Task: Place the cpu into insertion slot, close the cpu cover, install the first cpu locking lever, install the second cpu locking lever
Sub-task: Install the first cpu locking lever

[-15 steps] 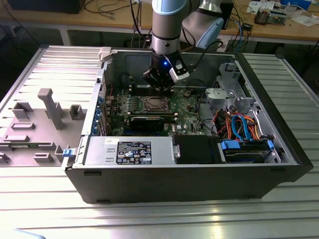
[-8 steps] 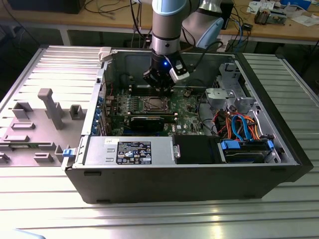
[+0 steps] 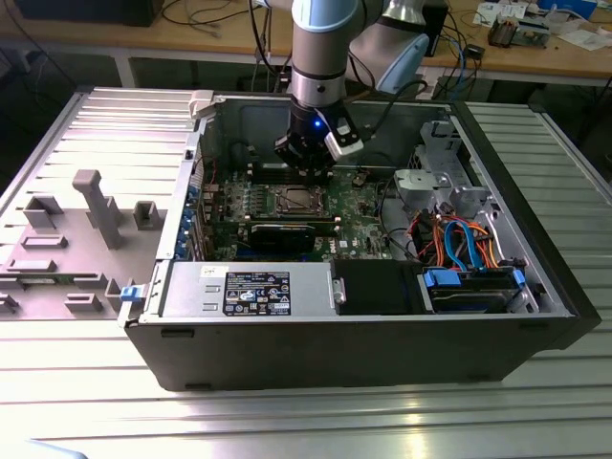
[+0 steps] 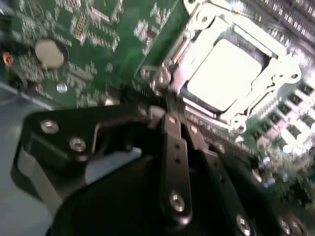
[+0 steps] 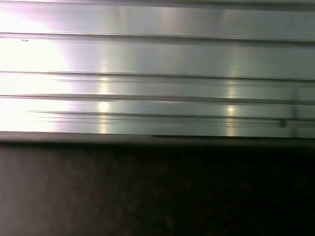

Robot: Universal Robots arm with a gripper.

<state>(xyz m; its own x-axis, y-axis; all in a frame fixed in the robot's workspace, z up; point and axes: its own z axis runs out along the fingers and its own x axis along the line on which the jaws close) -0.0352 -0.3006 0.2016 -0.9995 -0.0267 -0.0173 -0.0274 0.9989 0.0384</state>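
The small flat square CPU (image 4: 224, 73) with its plain silver-grey metal top sits in the square silver-rimmed insertion slot (image 4: 193, 37) on the green circuit board (image 4: 98, 54). The thin square silver CPU cover (image 4: 275, 81) with its large window appears to lie down around the chip. In the exterior view the same socket (image 3: 294, 200) lies near the middle of the board inside the open black computer case (image 3: 382, 354), which rests on the ribbed aluminium surface (image 3: 115, 402).

The black pincer (image 4: 167, 110) hangs just beside the socket's edge, with its fingers drawn together into a narrow tip and nothing visibly held. In the exterior view the pincer (image 3: 308, 161) stands above the board, just behind the socket.

**Hazards**
- A tip that strays sideways could strike the small parts and the round silver coin cell (image 4: 49, 53) near the socket.
- Pressing on a cover that is not fully seated could shift the chip and bend the pins below.
- A thin lever could slip off the tip and spring back.

**Not determinable**
- The pin field lies beneath the chip.
- The locking levers cannot be separated from the bright rim, so their latched or free state cannot be told.
- The tip's contact point is blurred, so touching or apart cannot be told.
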